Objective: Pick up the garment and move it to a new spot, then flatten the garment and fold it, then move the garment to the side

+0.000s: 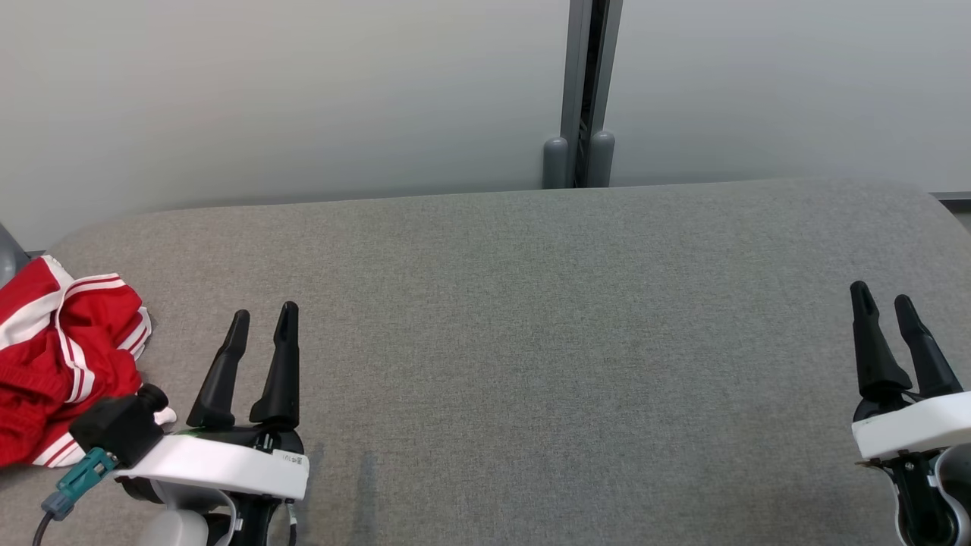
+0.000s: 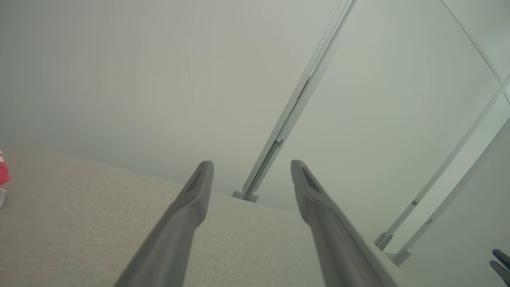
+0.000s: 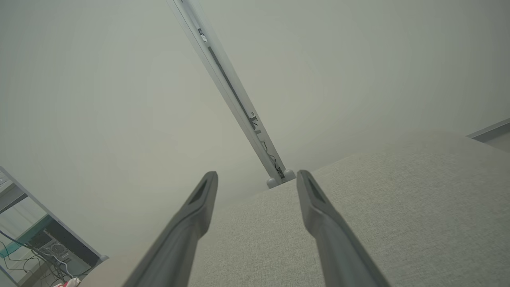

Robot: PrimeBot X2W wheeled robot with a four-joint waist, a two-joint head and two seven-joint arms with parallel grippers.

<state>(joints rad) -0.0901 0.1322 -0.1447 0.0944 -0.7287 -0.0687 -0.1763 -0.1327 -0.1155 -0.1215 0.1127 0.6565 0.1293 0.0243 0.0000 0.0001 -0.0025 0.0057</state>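
Item: garment (image 1: 53,364), red with white stripes, lay crumpled at the left edge of the grey table (image 1: 531,341) in the head view, its near corner hidden by the dark camera block (image 1: 121,428). The left pincer (image 1: 265,312) stood just beside it, released and empty. The right pincer (image 1: 881,296), likewise released, was well apart. The left wrist view gave a red sliver, and the right wrist view added tangled cables (image 3: 40,255). A grey post (image 1: 588,91) stood behind.

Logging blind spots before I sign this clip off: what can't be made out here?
- Garment, head view: cut off by the left edge, corner hidden behind the camera on the left gripper; type unclear.
- Left wrist view: garment is a red sliver at the left edge.
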